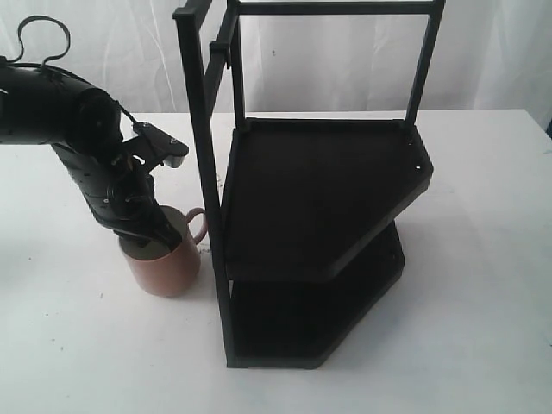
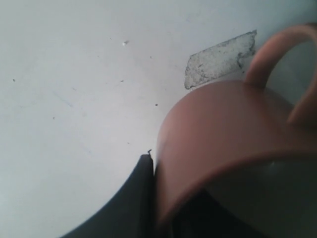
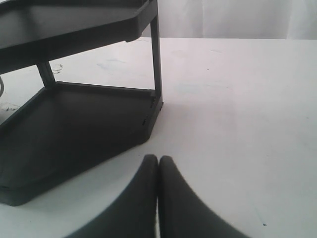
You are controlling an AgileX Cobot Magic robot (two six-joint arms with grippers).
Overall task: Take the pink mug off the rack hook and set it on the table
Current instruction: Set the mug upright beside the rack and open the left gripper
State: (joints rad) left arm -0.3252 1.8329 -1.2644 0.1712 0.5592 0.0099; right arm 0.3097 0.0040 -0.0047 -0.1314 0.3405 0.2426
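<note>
Left arm [image 1: 78,129]: comes in from the left edge of the bench [image 1: 69,345]. Its upper link lies roughly level, then bends sharply at the elbow, and the forearm slopes steeply down toward the rack [image 1: 319,198]. A thin cable loop [image 1: 43,39] stands up above the upper link.

Left claw [image 1: 158,233]: one tip is down inside the mouth of the pink mug [image 1: 168,267], the other outside its wall. The left wrist view shows one dark finger [image 2: 133,203] pressed against the outside of the mug wall and a dark shape inside the cup opposite it. The claw is clamped across the wall at the rim.

Pink mug: upright, base on the bench in the left half, well in from the far edge and just left of the rack's front post, not touching it. The handle [image 1: 200,226] points toward the rack. The mug is off the rack hook [image 1: 225,52], which sits high on the top side bar.

Bench surface: a grey speckled patch [image 2: 218,59] lies just beside the handle, with small dark specks scattered around it.

Right claw [image 3: 158,193]: both fingers are pressed together along their length with nothing between them. It hangs over bare bench near a corner of the rack's lower shelf [image 3: 84,124]. The right arm is out of the exterior view.
</note>
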